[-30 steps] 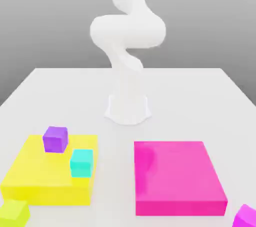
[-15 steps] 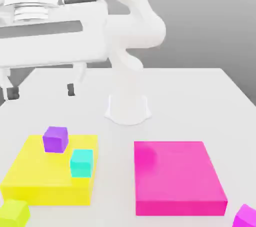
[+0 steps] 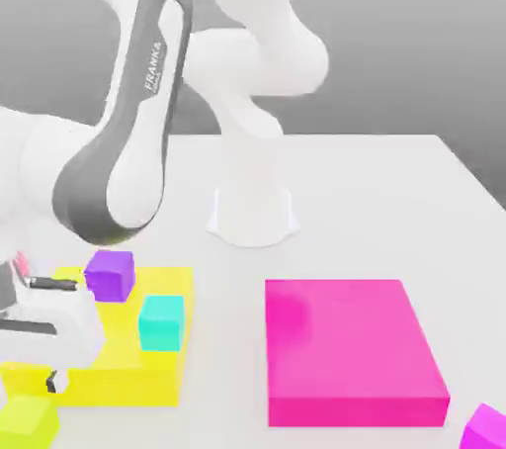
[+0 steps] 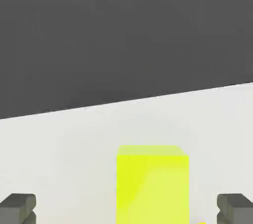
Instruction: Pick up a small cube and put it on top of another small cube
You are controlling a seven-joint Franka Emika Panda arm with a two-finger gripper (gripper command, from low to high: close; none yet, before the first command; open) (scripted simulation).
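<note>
I see my gripper (image 4: 126,208) spread wide with nothing held, its two dark fingertips (image 4: 20,207) either side of the small lime cube (image 4: 152,183) without touching it. That cube (image 3: 28,421) sits on the white tabletop (image 3: 395,200) at its near corner on the exterior view's left, just beside the yellow slab (image 3: 128,363). A purple cube (image 3: 110,274) and a teal cube (image 3: 161,321) rest on the slab.

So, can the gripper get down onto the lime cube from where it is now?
Probably yes. The gripper is open, and in the hand view the lime cube sits between its fingertips with white table bare on both sides. The yellow slab lies close beside the cube.
</note>
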